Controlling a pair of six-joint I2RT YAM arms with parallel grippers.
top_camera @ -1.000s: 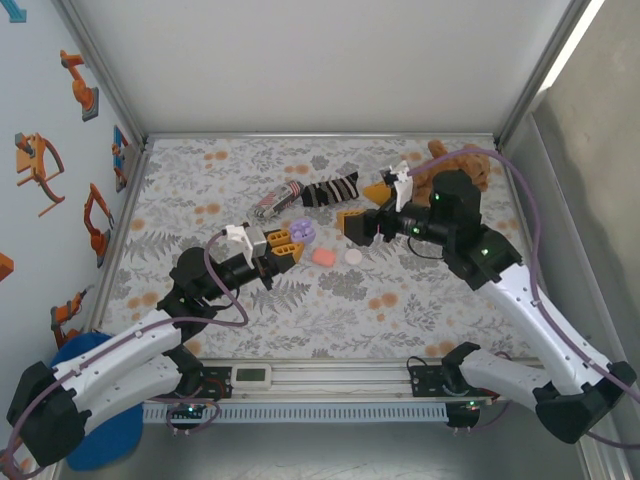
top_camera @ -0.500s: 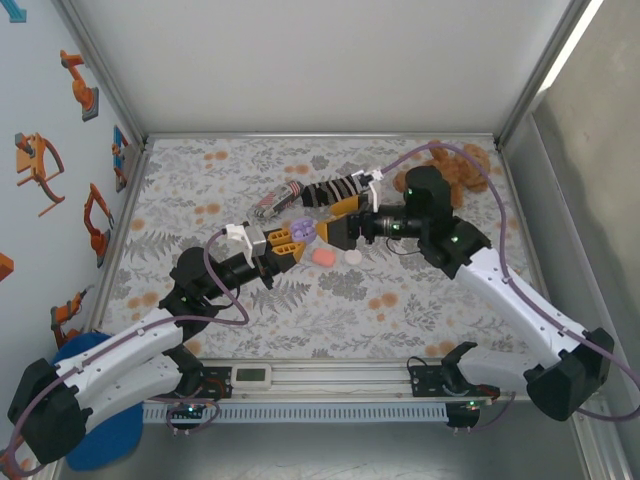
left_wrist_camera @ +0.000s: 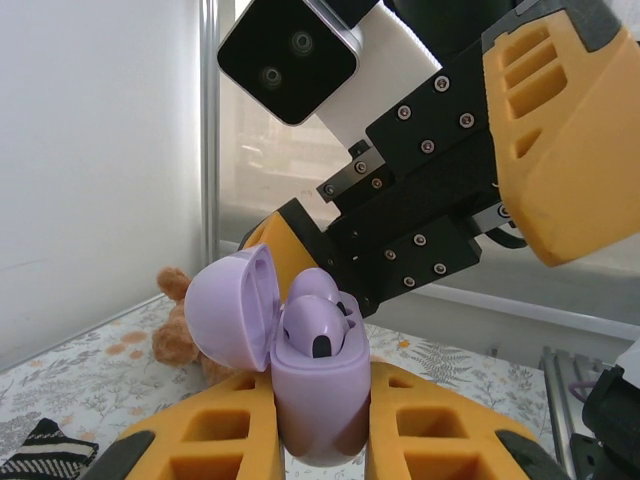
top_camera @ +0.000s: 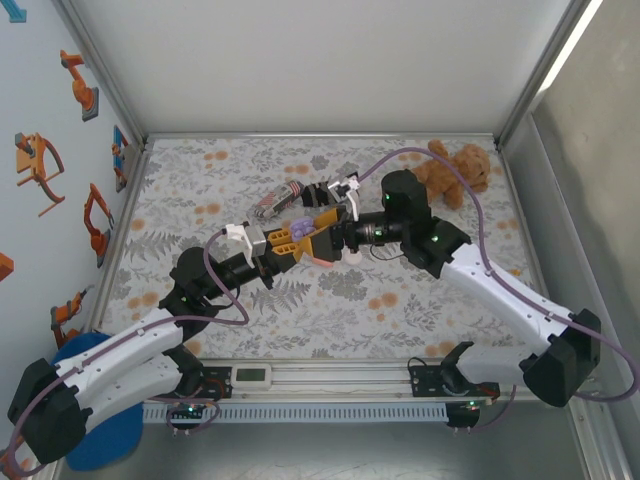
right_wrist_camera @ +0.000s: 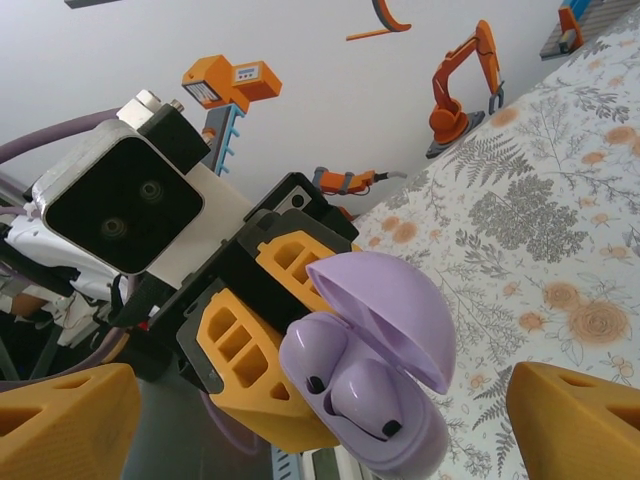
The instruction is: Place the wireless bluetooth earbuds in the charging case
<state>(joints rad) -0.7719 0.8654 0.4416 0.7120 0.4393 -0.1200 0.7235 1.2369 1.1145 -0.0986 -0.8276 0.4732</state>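
Note:
My left gripper (top_camera: pixel 290 240) is shut on the pale purple charging case (left_wrist_camera: pixel 320 400), holding it upright above the table with its lid (left_wrist_camera: pixel 232 310) hinged open. Two pale purple earbuds (left_wrist_camera: pixel 314 324) sit side by side in the case's wells (right_wrist_camera: pixel 366 396). My right gripper (top_camera: pixel 320 238) is open and faces the left one. In the right wrist view its orange fingers (right_wrist_camera: pixel 60 420) stand wide on either side of the case (right_wrist_camera: pixel 400 440) without touching it. The left wrist view shows one right finger (left_wrist_camera: pixel 570 150) looming over the case.
A brown teddy bear (top_camera: pixel 455 170) lies at the back right. A striped sock (top_camera: pixel 318 190) and a small silver-red object (top_camera: pixel 275 200) lie behind the grippers. A small white round case (top_camera: pixel 352 257) rests on the floral cloth under the right wrist.
My right arm has swung left from beside the teddy bear until its fingers flank the case. Its jaws have narrowed slightly. The left arm and the case have stayed still.

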